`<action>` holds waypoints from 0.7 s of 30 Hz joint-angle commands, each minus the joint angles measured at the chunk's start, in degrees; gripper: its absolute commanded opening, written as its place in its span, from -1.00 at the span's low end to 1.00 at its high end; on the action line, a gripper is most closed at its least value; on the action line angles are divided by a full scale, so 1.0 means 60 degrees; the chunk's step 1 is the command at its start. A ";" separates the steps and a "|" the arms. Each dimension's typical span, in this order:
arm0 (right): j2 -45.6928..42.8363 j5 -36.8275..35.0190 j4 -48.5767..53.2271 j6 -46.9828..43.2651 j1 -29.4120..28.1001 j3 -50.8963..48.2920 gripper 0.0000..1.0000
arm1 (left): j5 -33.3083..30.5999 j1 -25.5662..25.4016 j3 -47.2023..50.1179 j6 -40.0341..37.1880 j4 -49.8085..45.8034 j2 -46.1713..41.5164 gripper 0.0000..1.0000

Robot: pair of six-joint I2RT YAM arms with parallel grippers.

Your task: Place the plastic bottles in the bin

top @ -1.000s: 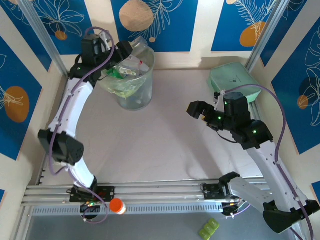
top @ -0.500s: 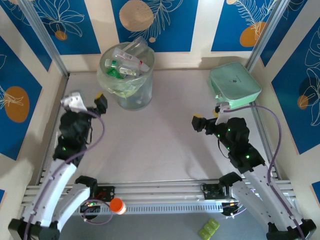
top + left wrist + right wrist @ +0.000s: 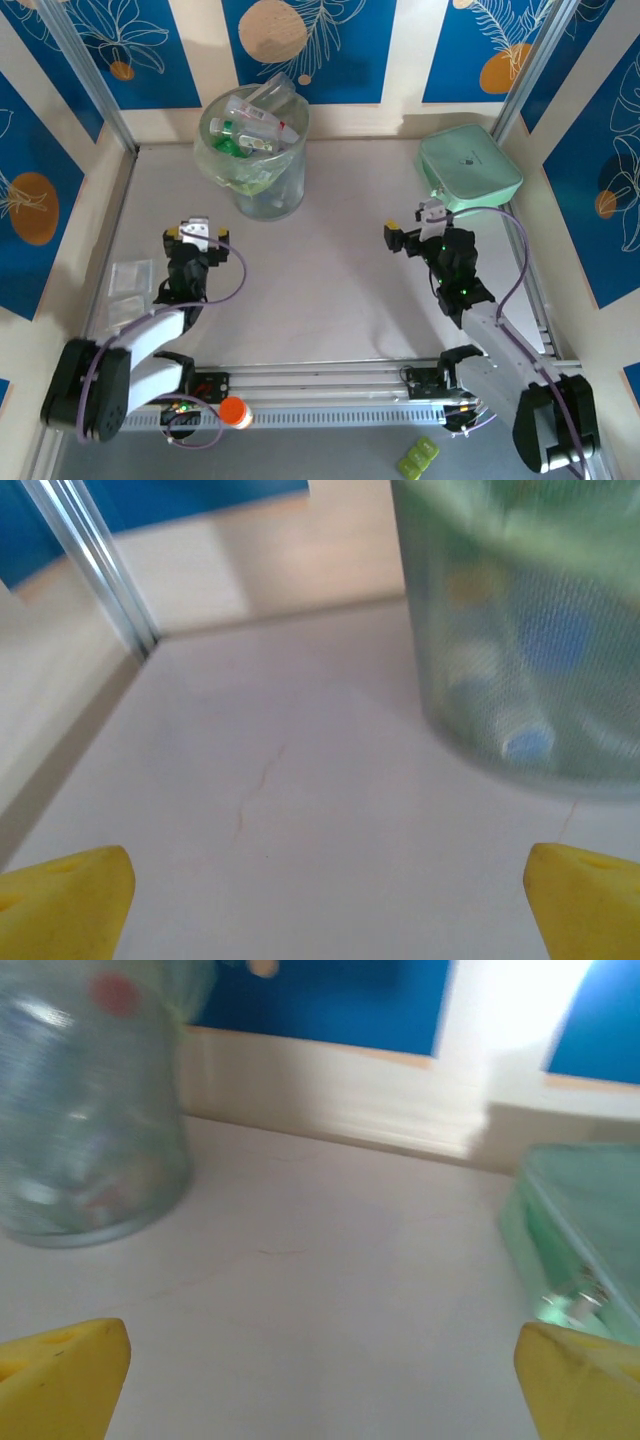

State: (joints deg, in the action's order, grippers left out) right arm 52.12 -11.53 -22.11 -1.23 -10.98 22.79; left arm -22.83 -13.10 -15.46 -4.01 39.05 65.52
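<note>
Near edge: a small orange-capped item (image 3: 235, 411) sits on the rail by the left arm's base; what it is cannot be told. Left half of the table, nearer the near edge: left gripper (image 3: 197, 236), jaws spread wide, holding nothing. Right half, level with it: right gripper (image 3: 411, 236), likewise wide open and empty. Left edge, just beside the left gripper: flat clear packets (image 3: 130, 277), not task items. Far right corner: mint-green case (image 3: 470, 168), lid shut. Far edge, left of centre: the bin (image 3: 285, 195), upright, with the plastic bottles (image 3: 250, 128) heaped to its rim. Progress, as a judgement: every bottle in sight lies in the bin, so the task looks finished or nearly so, with the orange-capped item the one doubt. View notes: the left wrist view looks through the bin's wall to blurred blue caps low inside, whereas the top view gives the heap at the rim and the packets; the right wrist view takes in the bin's wall and the case's side together.
</note>
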 commanded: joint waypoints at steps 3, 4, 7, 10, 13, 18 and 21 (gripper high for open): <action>0.1593 0.0120 -0.1856 0.0635 0.1634 -0.0981 0.98 | -0.0161 0.0368 0.0231 0.0139 0.2802 0.1879 0.99; 0.1934 0.0383 -0.2546 0.0557 0.1780 -0.1283 0.98 | -0.0066 0.0439 0.0296 0.0117 0.3382 0.2212 0.99; 0.2955 0.1375 -0.4226 0.0912 0.2305 -0.1580 0.98 | -0.0206 0.0786 0.0532 0.0378 0.5387 0.3563 0.99; 0.3682 0.2083 -0.4387 0.1937 0.2794 -0.1148 0.98 | 0.1731 0.1070 -0.0154 0.0276 0.3703 0.3758 0.99; 0.5619 0.2165 -0.7188 0.1960 0.2757 -0.1642 0.98 | 0.2103 0.1147 -0.0365 0.0236 0.3193 0.3750 0.99; 0.5975 0.1691 -0.4586 0.1531 0.2208 0.0043 0.98 | 0.2207 0.1334 -0.0954 0.0333 0.2734 0.4125 0.99; 0.5942 0.0709 -0.4300 0.1194 0.1717 0.0125 0.98 | 0.2208 0.1334 -0.0981 0.0343 0.2652 0.4116 0.99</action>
State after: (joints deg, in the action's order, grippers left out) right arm 88.05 -3.29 -49.21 7.75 0.78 21.76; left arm -11.70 -5.76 -20.75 -2.74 56.01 89.71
